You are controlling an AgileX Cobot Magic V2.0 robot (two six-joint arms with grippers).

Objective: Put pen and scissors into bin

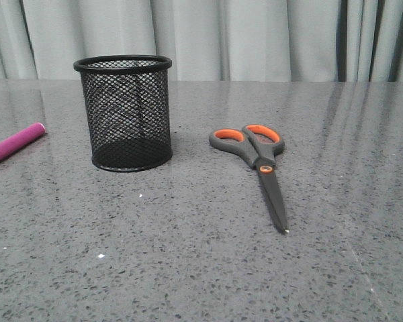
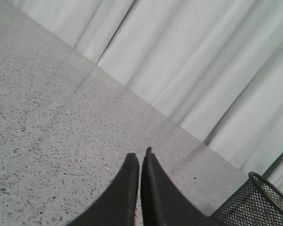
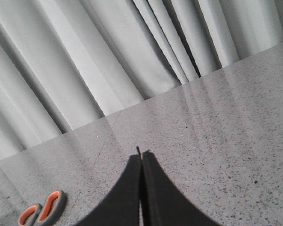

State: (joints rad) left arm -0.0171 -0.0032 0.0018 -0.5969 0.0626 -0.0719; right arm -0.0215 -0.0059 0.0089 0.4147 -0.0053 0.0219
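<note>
We judge the task not yet begun: nothing sits in the bin (image 1: 123, 113). The left pincer (image 2: 140, 157) and the right pincer (image 3: 141, 157) are both pressed together, holding nothing, above the bare counter (image 1: 188, 268). The bin appears at the edge of the left wrist view, off to one side of the left pincer. The scissors (image 1: 258, 164) lie flat with blades closed, and only their handles show in the right wrist view, off to one side of the right pincer. The pen (image 1: 13, 144) lies flat to the left of the bin. We would spread a pincer first, then close across the pen's barrel, or across the scissors near the pivot.
</note>
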